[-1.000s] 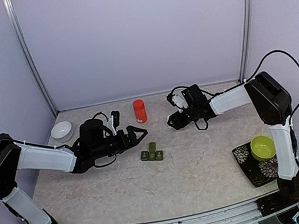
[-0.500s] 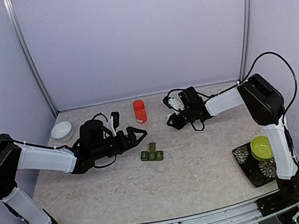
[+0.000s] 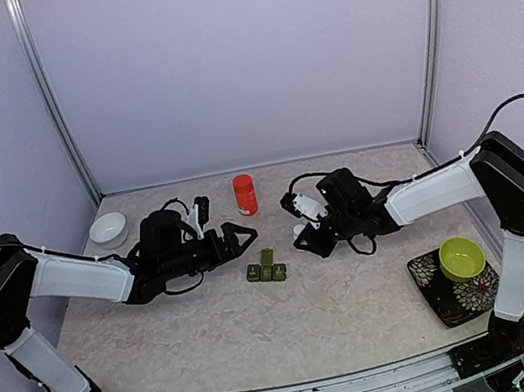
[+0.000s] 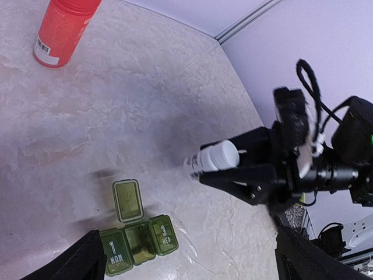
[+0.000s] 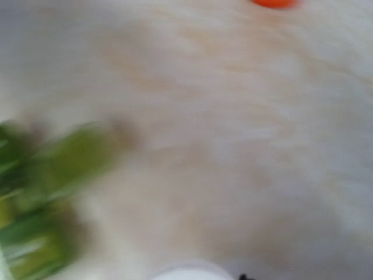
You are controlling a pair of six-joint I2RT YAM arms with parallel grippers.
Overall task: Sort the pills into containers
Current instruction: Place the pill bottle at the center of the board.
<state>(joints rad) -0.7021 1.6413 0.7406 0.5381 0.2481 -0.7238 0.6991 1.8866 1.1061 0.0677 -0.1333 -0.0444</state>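
Dark green pill box (image 3: 266, 269) sits mid-table, one lid up. R gripper (image 3: 301, 235) clamps a white bottle (image 4: 214, 157), prob. tilted; L gripper (image 3: 247, 236) gapes wide, left of box.

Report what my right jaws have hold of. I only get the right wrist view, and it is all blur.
Observer: The right jaws are shut on a small white plastic bottle, held lying sideways.
Operator: Give me the state of the pill box.
Observer: The dark green three-compartment plastic pill box has its middle lid flipped open; the two outer lids are shut.
Operator: Say what the other arm is doing.
Observer: The left jaws stand wide open and empty, close to the pill box but not touching it.
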